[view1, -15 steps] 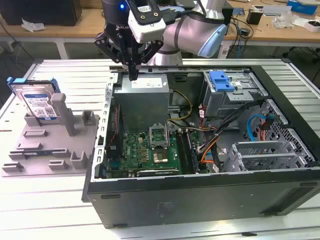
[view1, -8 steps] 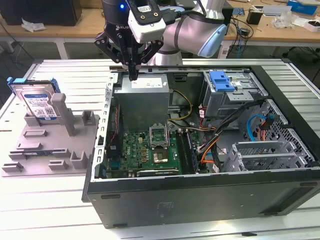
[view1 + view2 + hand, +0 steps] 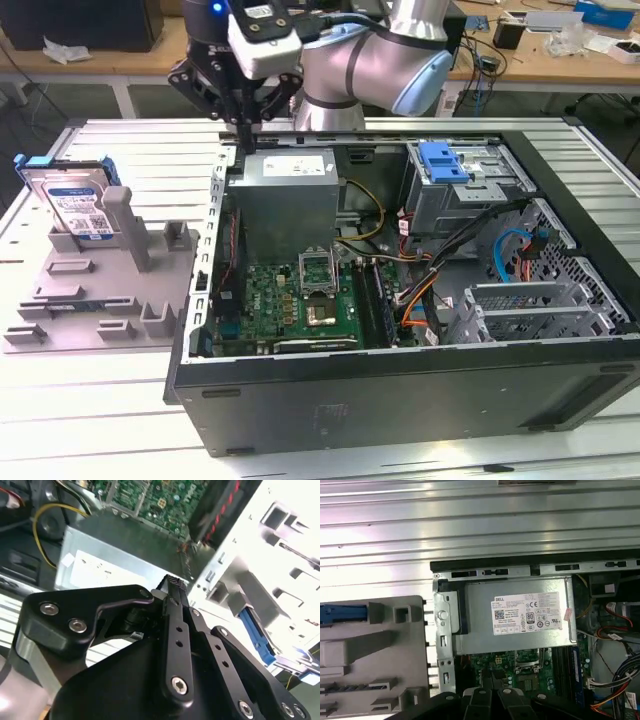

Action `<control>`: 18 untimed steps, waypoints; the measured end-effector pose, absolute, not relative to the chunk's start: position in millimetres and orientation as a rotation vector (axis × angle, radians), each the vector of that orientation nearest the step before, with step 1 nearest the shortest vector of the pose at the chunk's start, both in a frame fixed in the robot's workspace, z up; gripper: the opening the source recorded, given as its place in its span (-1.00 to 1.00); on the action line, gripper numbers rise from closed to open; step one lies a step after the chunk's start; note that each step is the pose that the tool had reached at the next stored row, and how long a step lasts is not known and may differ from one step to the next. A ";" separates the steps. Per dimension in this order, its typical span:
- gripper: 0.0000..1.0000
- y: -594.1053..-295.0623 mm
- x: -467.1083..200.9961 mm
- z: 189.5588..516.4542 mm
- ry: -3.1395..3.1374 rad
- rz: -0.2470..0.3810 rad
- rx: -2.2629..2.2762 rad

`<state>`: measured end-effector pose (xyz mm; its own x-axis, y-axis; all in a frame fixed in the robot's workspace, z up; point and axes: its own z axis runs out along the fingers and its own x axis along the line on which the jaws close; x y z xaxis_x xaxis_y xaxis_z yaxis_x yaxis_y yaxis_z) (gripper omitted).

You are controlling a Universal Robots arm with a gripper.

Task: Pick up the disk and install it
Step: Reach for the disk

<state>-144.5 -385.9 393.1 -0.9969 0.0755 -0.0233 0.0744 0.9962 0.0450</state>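
Observation:
The disk [image 3: 76,203], a silver drive with a white-and-blue label in a blue carrier, leans upright on the grey fixture [image 3: 100,290] at the exterior view's left. Its blue carrier edge [image 3: 342,614] shows in the first wrist view. My gripper [image 3: 243,122] hangs over the back left corner of the open computer case [image 3: 400,390], just above the power supply [image 3: 285,195], well to the right of the disk. Its fingers [image 3: 175,587] meet at the tips with nothing between them.
Inside the case lie the green motherboard [image 3: 300,300], bundled cables [image 3: 430,280] and a metal drive cage [image 3: 470,185] with a lone blue bracket [image 3: 443,160] on top. The case and fixture rest on a ribbed metal table [image 3: 90,420]. A cluttered bench [image 3: 560,40] stands behind.

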 end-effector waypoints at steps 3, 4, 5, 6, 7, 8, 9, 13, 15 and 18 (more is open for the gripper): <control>-0.79 -379.8 -157.3 392.9 3.114 0.069 0.117; -0.79 -378.4 -161.1 392.8 3.114 0.069 0.117; -0.79 -377.1 -165.2 392.8 3.114 0.069 0.117; -0.79 -376.0 -169.0 392.7 3.114 0.069 0.117; -0.79 -374.9 -172.9 392.7 3.114 0.069 0.117; -0.79 -373.0 -179.5 392.5 3.114 0.069 0.117; -0.79 -371.9 -183.2 392.4 3.114 0.069 0.117; -0.79 -367.5 -212.3 391.8 3.114 0.069 0.117; -0.79 -365.8 -228.7 391.5 3.114 0.069 0.117; -0.79 -361.6 -249.0 390.8 3.114 0.069 0.117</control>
<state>-249.0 -361.6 390.8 -0.9969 0.0755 -0.0233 0.0744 0.9962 0.0451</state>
